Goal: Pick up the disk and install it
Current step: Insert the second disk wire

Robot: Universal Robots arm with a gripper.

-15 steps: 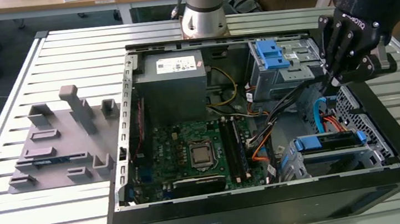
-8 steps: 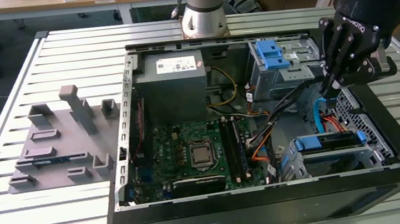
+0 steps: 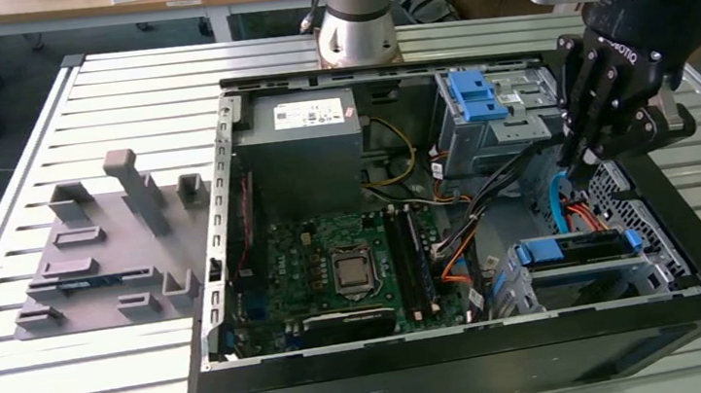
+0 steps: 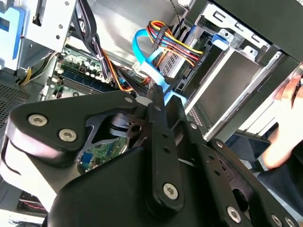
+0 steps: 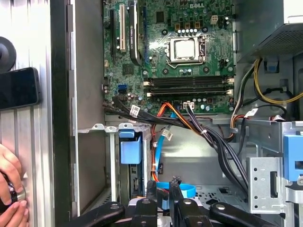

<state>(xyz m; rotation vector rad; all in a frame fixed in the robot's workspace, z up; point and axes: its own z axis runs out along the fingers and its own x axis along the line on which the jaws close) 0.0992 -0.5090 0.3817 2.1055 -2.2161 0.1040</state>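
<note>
The hand (image 3: 578, 165) is hanging slightly open and empty inside the open computer case (image 3: 343, 373) on the counter (image 3: 116, 74), beside the blue cable (image 3: 561, 211). The disk (image 3: 574, 249) is sitting in its bay, apparently installed.

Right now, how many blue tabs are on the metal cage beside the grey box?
2, atop the drive cage: one tab toward the arm's base, other tab beside it. More may be hidden.

Slatted metal table (image 3: 117, 84) carries open computer case (image 3: 472, 360) and grey fixture (image 3: 102, 252)
</note>
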